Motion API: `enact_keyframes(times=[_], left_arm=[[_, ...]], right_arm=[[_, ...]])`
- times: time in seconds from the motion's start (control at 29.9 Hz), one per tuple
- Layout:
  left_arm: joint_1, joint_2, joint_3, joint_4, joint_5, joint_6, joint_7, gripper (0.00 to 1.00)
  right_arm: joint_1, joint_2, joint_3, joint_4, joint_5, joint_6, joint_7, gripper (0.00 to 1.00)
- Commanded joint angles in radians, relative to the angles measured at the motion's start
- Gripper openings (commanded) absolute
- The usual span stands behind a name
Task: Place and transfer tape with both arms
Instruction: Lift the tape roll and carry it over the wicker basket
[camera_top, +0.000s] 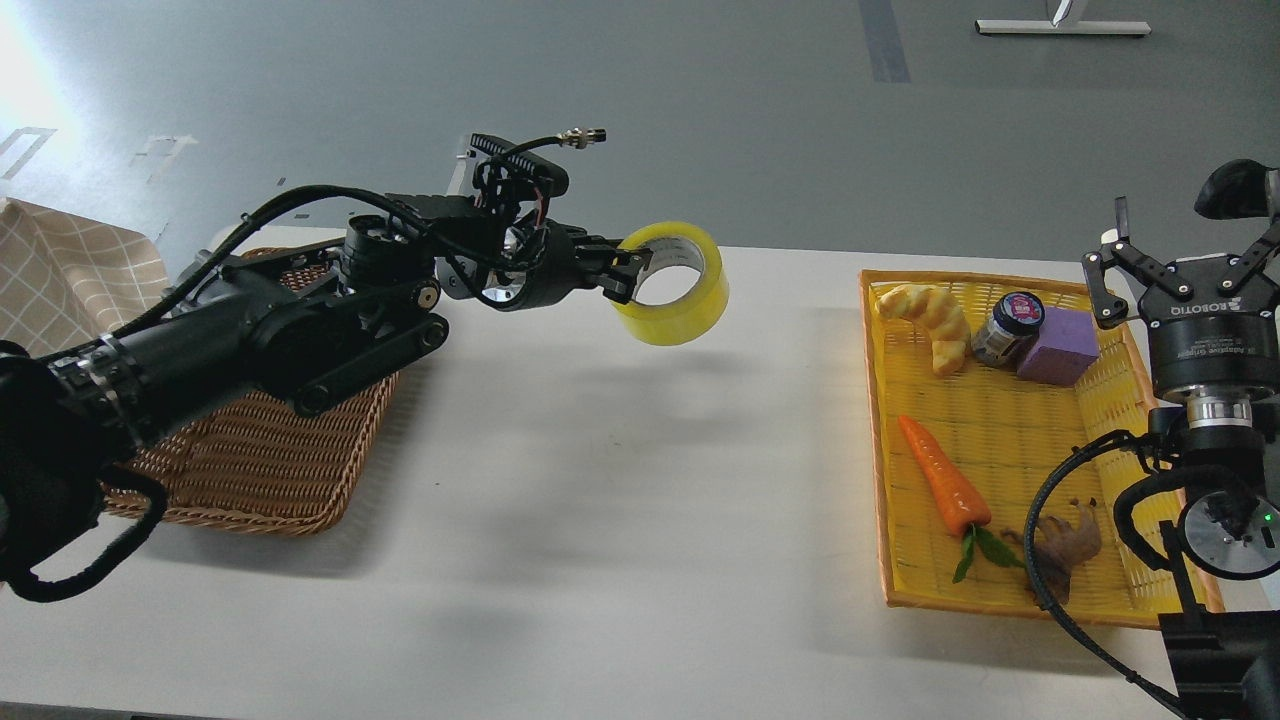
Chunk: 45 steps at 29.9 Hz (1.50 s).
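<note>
Tape roll (672, 283): translucent yellow, pale core, ring-shaped. Sits at upper centre of frame, lifted clear of the white tabletop (620, 480); its shadow falls on the surface below it. Roll is tilted, open core facing roughly toward the camera and left.

Left tool (618, 268): clamped on the tape. Fingers pinch the roll's left wall, one finger reaching inside the core, the other on the outer face. Tape hangs off the right end of the tool, so the roll lies to the right of the tool tip. The left arm (280, 320) runs in from the lower left edge, passing over a brown wicker basket (260, 460) at centre left of frame. Contents of that basket cannot be made out; the arm covers much of it.

Right tool (1185, 265): at the right edge of frame, upper right, fingers spread wide apart, holding nothing. "ROBOTIQ" lettering readable on its body. Well apart from the tape, with bare tabletop between them.

Yellow plastic tray (885, 420), right of frame, just beside and partly under the right arm. In it: a croissant-like bread piece (930, 322) at upper left, a small jar (1005, 327) with a dark lid beside it, a purple block (1060, 348) touching the jar, a toy carrot (945, 480) with green leaves lower down, and a brownish item (1065, 545) at the lower right, partly hidden by cable.

Checked cloth (70, 270) at the left edge of frame.
</note>
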<state>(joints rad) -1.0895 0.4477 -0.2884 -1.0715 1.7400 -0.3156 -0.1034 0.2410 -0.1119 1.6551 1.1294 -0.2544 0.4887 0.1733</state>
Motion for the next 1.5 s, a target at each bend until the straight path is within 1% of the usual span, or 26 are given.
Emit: enact_keyframes(times=[0.0,0.07,0.23,0.33,0.47,0.57,0.67,0.74,0.9,1.1,1.27,1.4,1.47], left_arm=[[-0.006,0.072,0.002,-0.041,-0.005,0.003,-0.012,0.00],[-0.007,0.143,0.002,-0.067,-0.005,0.003,-0.044,0.00],[-0.006,0.259,0.002,-0.126,-0.005,0.009,-0.082,0.00],[0.002,0.315,0.008,-0.142,-0.005,0.009,-0.090,0.00],[0.010,0.351,0.020,-0.142,-0.004,0.010,-0.096,0.00],[0.031,0.413,0.023,-0.137,-0.002,0.010,-0.114,0.00],[0.057,0.437,0.023,-0.130,0.003,0.012,-0.125,0.00],[0.097,0.460,0.023,-0.125,0.012,0.026,-0.142,0.00],[0.144,0.494,0.023,-0.099,0.041,0.046,-0.156,0.00],[0.172,0.542,0.025,-0.067,0.049,0.062,-0.157,0.00],[0.223,0.551,0.025,-0.032,0.056,0.078,-0.159,0.00],[0.275,0.551,0.025,0.008,0.073,0.128,-0.176,0.00],[0.293,0.553,0.025,0.025,0.075,0.141,-0.176,0.00]], right_arm=[[-0.002,0.000,0.000,-0.002,0.000,0.000,0.000,1.00],[-0.002,0.000,0.000,-0.002,0.000,0.000,0.000,1.00],[-0.002,0.000,0.000,-0.002,0.000,0.000,0.000,1.00],[-0.002,0.000,0.000,-0.003,0.000,0.000,0.000,1.00],[-0.002,0.000,0.000,-0.003,0.000,0.000,0.000,1.00],[-0.005,0.000,0.000,-0.003,0.000,0.000,0.000,1.00],[-0.005,0.001,0.000,-0.003,0.000,0.000,0.000,1.00],[-0.005,0.008,0.000,-0.005,0.000,0.000,0.000,1.00],[-0.003,0.011,0.000,-0.006,0.000,0.000,0.000,1.00],[-0.002,0.012,-0.001,-0.007,0.000,0.000,0.000,1.00],[-0.002,0.020,-0.003,-0.008,0.000,0.000,0.000,1.00],[-0.002,0.020,-0.005,-0.016,0.000,0.000,0.000,1.00],[-0.003,0.020,-0.005,-0.017,0.000,0.000,0.000,1.00]])
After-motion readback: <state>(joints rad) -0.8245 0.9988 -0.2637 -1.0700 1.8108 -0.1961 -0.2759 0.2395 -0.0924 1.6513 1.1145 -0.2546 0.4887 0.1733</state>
